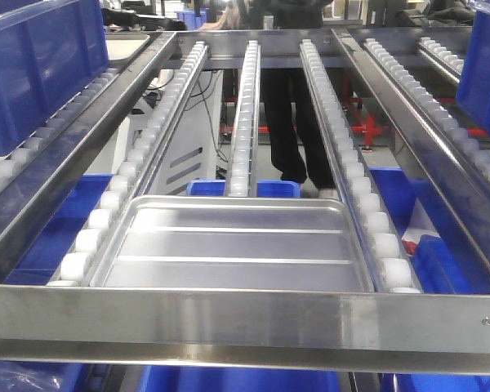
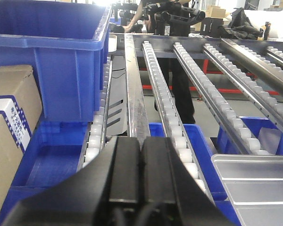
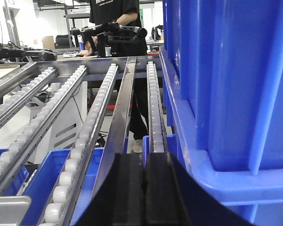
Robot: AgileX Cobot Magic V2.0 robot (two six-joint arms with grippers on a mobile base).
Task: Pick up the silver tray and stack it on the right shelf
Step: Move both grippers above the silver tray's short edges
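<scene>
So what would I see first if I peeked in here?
The shiny silver tray, lying at the front of the roller shelf. Then a big blue bin on the left side and a second blue bin on the right, with lower blue bins under the tracks.

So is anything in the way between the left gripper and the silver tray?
Nothing visible blocks it; only a low roller track lies between the shut left gripper and the tray.

A person in black (image 1: 294,122) stands on a grey floor (image 2: 203,110). A white vented cabinet (image 1: 188,155) is left of the person, with red framing (image 1: 367,126) behind.
</scene>
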